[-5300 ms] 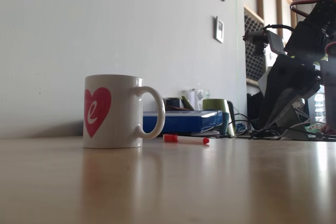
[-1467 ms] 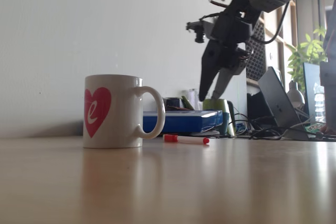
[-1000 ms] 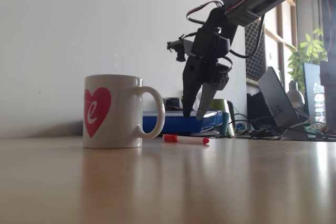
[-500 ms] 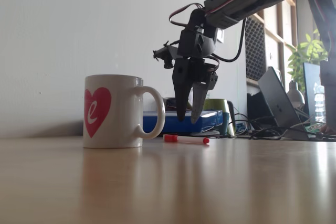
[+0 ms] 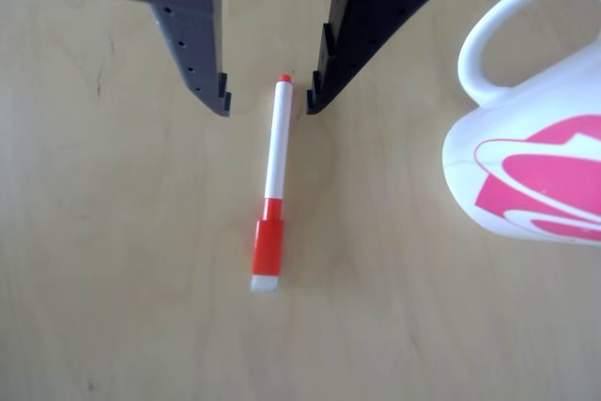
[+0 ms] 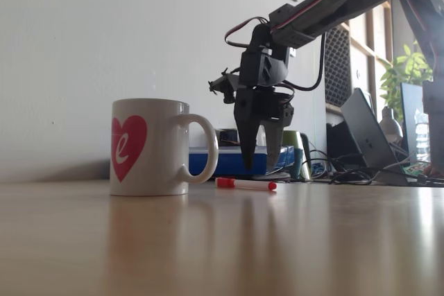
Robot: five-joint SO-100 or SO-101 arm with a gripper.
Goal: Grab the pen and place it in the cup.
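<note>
Other view showing black two-finger gripper (image 5: 268,105) spread wide, straddling red-tip end of slim white marker pen with red cap (image 5: 271,189) lying flat on tan wooden table (image 5: 113,260) beside glossy white ceramic mug (image 5: 526,138), risking pen pivoting out if clamped off-centre.

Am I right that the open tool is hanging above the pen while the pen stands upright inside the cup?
Not quite. The tool is open and above the pen, but the pen lies flat on the table, outside the cup. The other view shows it lying on the wood beside the cup; the fixed view agrees.
</note>
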